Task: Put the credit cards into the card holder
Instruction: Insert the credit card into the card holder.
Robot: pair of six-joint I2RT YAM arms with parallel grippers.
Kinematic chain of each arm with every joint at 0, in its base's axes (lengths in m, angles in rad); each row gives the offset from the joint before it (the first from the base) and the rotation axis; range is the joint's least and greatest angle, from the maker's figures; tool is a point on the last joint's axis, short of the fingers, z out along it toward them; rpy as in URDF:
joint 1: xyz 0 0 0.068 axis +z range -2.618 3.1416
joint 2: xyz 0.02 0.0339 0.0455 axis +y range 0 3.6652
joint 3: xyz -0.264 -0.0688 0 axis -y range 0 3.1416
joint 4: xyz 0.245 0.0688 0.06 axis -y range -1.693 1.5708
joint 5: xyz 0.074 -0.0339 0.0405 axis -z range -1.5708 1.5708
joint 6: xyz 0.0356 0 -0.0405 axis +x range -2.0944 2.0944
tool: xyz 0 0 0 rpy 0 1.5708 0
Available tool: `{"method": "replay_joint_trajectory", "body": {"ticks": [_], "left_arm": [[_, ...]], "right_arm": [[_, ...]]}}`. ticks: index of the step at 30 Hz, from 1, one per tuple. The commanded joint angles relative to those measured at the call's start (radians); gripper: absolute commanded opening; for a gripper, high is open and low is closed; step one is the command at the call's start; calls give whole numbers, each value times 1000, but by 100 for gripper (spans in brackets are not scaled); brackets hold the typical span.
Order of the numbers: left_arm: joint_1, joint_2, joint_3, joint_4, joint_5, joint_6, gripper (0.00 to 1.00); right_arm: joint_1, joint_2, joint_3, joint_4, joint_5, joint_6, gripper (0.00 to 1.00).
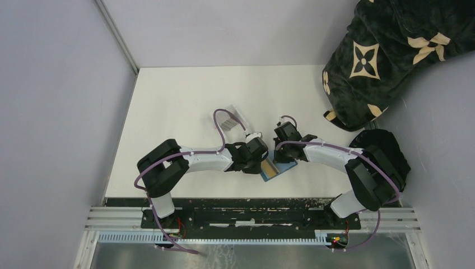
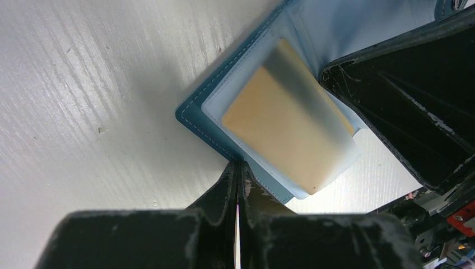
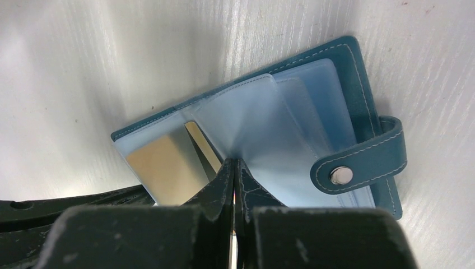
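While both arms meet over the open card holder [image 3: 348, 63], the task looks partly done. The left gripper [image 2: 237, 170] is clenched, its jaws pressed flat together with nothing visible between them. Its tip is at the near edge of the card holder; whether it touches that edge cannot be told. Just beyond that tip, a gold card [image 2: 285, 129] lies on the pale inner page. It sits inside the teal border, and its near end does not reach past the page edge. Whether it is inside a pocket or only resting on top cannot be told.

The right gripper [image 3: 234, 166] is also clenched. Its tip meets the fan of frosted sleeves [image 3: 263, 123] at the fold of the card holder. Whether it nips one sleeve or merely presses on it is unclear. The snap tab [image 3: 364, 159] hangs undone, just to the right of that tip.

Seen from above, a clear tray [image 1: 215, 114] lies on the white table [image 1: 168, 106], beyond the left gripper and well apart from it. It holds grey cards [image 1: 227, 122]; their number is too small to tell. Judging by this, one card is at the card holder and the grey ones have yet to be fetched and slotted in.
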Motion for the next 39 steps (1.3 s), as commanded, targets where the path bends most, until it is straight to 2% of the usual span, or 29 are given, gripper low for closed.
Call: {"method": "replay_joint_trajectory", "body": {"ticks": [1,7,13,19,30,39], "left_arm": [[-10,58,-29,2,16,58,3],[-9,51,-66,7,6,51,3],[-10,63,-74,19,3,43,3],[-9,74,-66,23,4,39,3],[-8,79,-65,12,1,43,3],[-8,63,-84,6,-3,50,3]], "right_arm": [[28,-15,46,-34,5,2,3],[28,-71,92,-97,81,-53,14],[28,-101,96,-136,89,-83,24],[28,-129,95,-178,102,-106,25],[24,-132,56,-192,170,-110,6],[21,-56,40,-151,154,-90,1]]}}
